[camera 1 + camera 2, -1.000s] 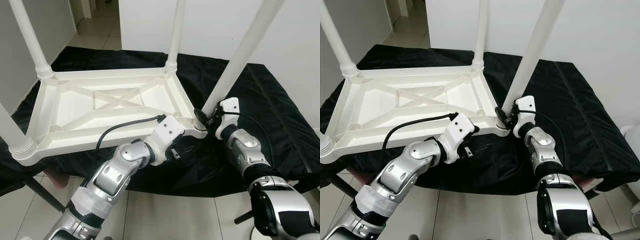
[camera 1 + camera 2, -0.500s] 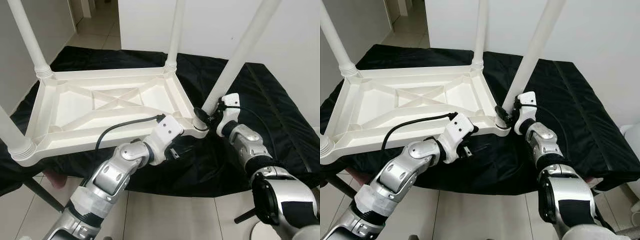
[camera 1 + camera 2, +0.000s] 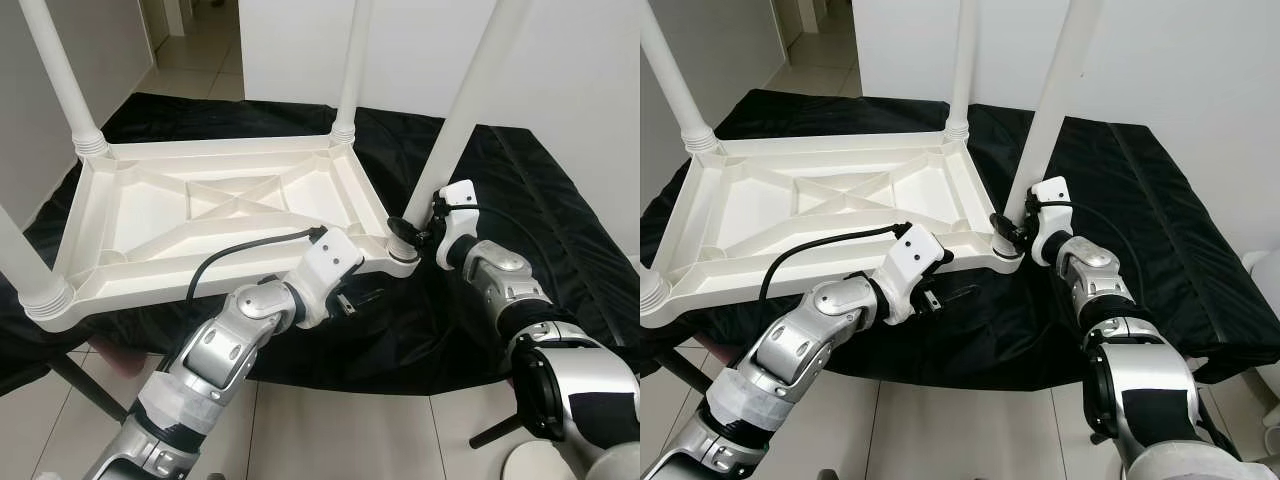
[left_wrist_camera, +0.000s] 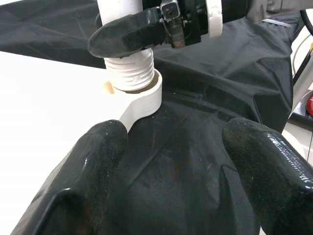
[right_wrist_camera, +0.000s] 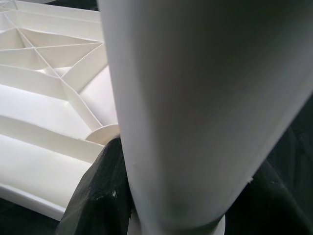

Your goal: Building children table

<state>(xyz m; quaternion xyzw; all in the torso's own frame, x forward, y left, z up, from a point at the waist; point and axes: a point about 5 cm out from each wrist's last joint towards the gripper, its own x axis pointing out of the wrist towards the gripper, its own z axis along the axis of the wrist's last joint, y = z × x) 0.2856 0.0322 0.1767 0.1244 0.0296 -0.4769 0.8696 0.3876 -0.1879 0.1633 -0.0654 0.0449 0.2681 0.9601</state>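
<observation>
We see an all-white plastic children's table [image 3: 210,215] lying upside down, its underside ribbed in a crossed pattern, with white legs [image 3: 62,75]. The white leg [image 3: 470,100] at the right end effector [image 3: 412,232] has a ridged, threaded white base. Under the table lies a plain black cloth [image 3: 520,210]. Both end effectors have glossy black fingers [image 4: 93,166] on white wrist housings, and the left end effector [image 3: 352,300] trails a black cable [image 3: 235,260]. The arms are silver. The floor [image 3: 330,440] is pale beige tile, and the wall [image 3: 400,50] is white.

I see a black padded cloth [image 3: 560,210] spread over a low surface, pale floor tiles [image 3: 340,430] and a white wall [image 3: 590,70] behind.
</observation>
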